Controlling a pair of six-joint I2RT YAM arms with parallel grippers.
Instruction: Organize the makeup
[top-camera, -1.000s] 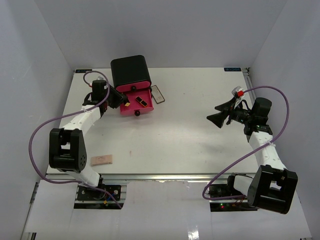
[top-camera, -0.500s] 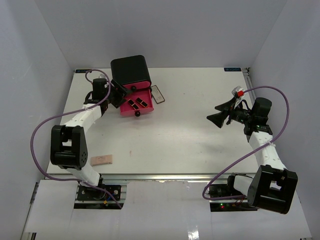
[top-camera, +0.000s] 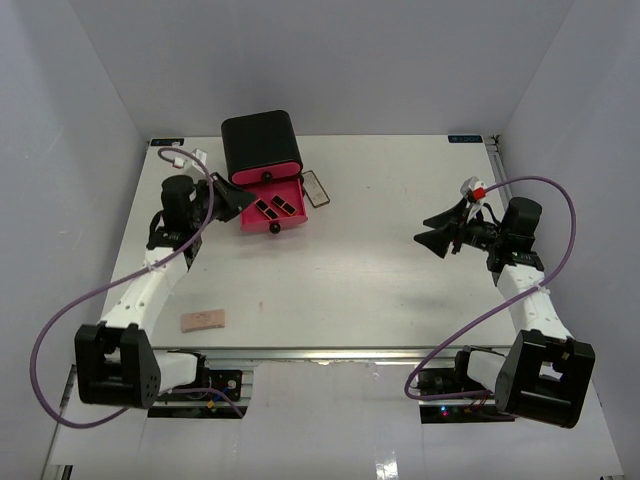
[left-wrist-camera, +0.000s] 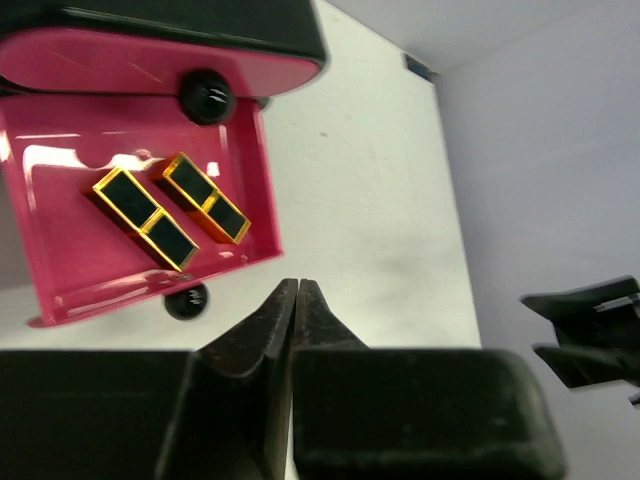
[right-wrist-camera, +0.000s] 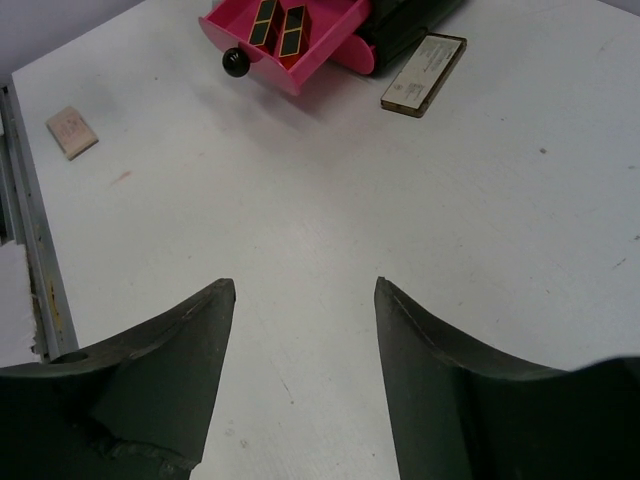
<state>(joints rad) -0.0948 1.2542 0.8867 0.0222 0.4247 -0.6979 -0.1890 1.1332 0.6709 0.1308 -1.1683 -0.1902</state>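
Gold-and-black lipstick tubes (left-wrist-camera: 145, 218) lie side by side in the open pink drawer (left-wrist-camera: 60, 260) of the black box (top-camera: 262, 145). Two pieces of makeup are out on the tabletop (top-camera: 380, 290). The flat compact (top-camera: 315, 187) sits just beside the drawer's right edge. The beige-pink pad (top-camera: 204, 320) lies near the front-left, well apart from the box.

The left pincer (left-wrist-camera: 298, 290) is pressed fully shut with nothing in it. It sits just off the drawer's left front corner, tips pointing toward the drawer. The right pincer (right-wrist-camera: 305, 290) stands partly open and empty, well across the tabletop, and faces the box.

My guess is that the compact comes next. Its long axis runs roughly near-to-far, tilted a little. The drawer stands between it and the left pincer, while the right pincer has a clear line to it but more ground to cover. The pad is plainly on the left arm's side.

Only the overhead view shows both arms and both loose pieces in relation to each other. The left wrist view shows how the tubes lie and the drawer's knob (left-wrist-camera: 185, 300), but neither loose piece. The right wrist view takes in the drawer, compact and pad at once.
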